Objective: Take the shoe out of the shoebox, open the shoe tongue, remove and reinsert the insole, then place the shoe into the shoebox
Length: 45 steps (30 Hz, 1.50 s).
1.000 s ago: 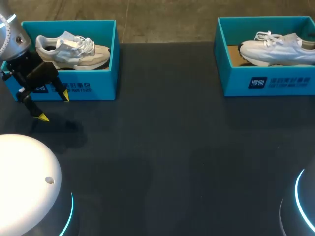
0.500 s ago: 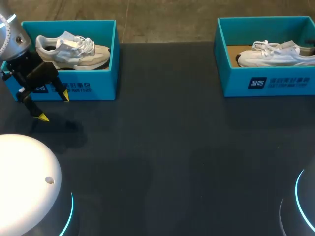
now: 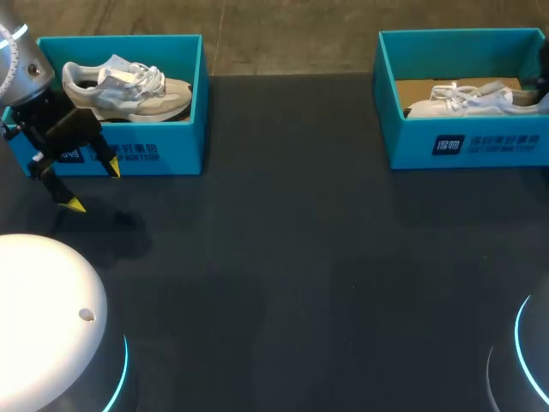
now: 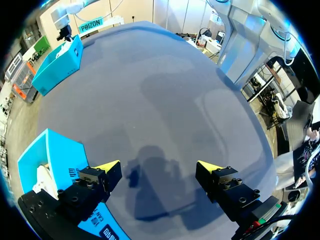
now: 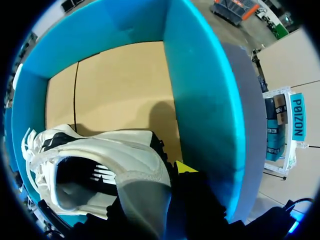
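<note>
Right wrist view: shoe (image 5: 115,155) low in shoebox (image 5: 200,100), heel nipped by right gripper (image 5: 165,176), one yellow tip outside; left gripper (image 4: 159,166) spread wide over table (image 4: 165,90).

Light's even from overhead on my feed, dark matte table (image 3: 300,257) soaks it up, no glare. Soft shadow (image 3: 120,223) pools just beside left gripper (image 3: 94,186) nr the table's left edge; wrist cam shows it ahead of the gripper too. Inside the shoebox (image 5: 200,75) a dark patch dims the cardboard floor. Cyan light rings (image 3: 123,378) glow at the near corners.

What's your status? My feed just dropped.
Left fingers open above table. Right fingers shut on white shoe's heel, low inside shoebox. Box wall close beside.
</note>
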### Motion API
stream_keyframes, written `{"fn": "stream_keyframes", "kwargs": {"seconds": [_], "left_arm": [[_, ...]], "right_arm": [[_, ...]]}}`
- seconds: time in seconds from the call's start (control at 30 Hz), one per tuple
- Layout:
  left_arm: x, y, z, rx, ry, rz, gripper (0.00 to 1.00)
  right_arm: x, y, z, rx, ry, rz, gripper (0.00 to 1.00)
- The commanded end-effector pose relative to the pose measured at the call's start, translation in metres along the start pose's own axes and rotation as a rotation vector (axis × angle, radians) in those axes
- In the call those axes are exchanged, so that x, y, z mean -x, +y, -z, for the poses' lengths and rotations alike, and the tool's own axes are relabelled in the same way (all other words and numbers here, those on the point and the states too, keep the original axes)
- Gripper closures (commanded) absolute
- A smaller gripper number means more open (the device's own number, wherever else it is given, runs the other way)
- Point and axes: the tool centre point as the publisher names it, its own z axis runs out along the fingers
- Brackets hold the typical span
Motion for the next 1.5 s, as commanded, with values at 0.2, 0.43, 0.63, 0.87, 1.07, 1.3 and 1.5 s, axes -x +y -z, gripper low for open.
{"fn": "stream_keyframes", "kwargs": {"seconds": [0.2, 0.43, 0.63, 0.87, 1.07, 1.3, 1.5], "left_arm": [[0.0, 0.0, 0.0, 0.004, 0.001, 0.001, 0.0], [0.0, 0.0, 0.0, 0.004, 0.001, 0.001, 0.0], [0.0, 0.0, 0.0, 0.004, 0.001, 0.001, 0.0], [0.0, 0.0, 0.0, 0.004, 0.001, 0.001, 0.0], [0.0, 0.0, 0.0, 0.004, 0.001, 0.001, 0.0], [0.0, 0.0, 0.0, 0.004, 0.001, 0.001, 0.0], [0.0, 0.0, 0.0, 0.004, 0.001, 0.001, 0.0]], "right_arm": [[-0.006, -0.003, -0.012, -0.014, 0.003, 0.008, 1.0], [-0.011, -0.002, -0.022, -0.044, -0.017, -0.003, 1.0], [-0.014, -0.001, -0.029, -0.059, -0.023, 0.004, 1.0], [-0.018, -0.001, -0.036, -0.074, -0.021, 0.011, 1.0], [-0.018, 0.003, -0.03, -0.062, -0.023, 0.008, 1.0], [-0.017, 0.005, -0.017, -0.036, -0.017, 0.009, 1.0], [-0.017, 0.007, -0.011, -0.019, -0.02, 0.012, 1.0]]}}
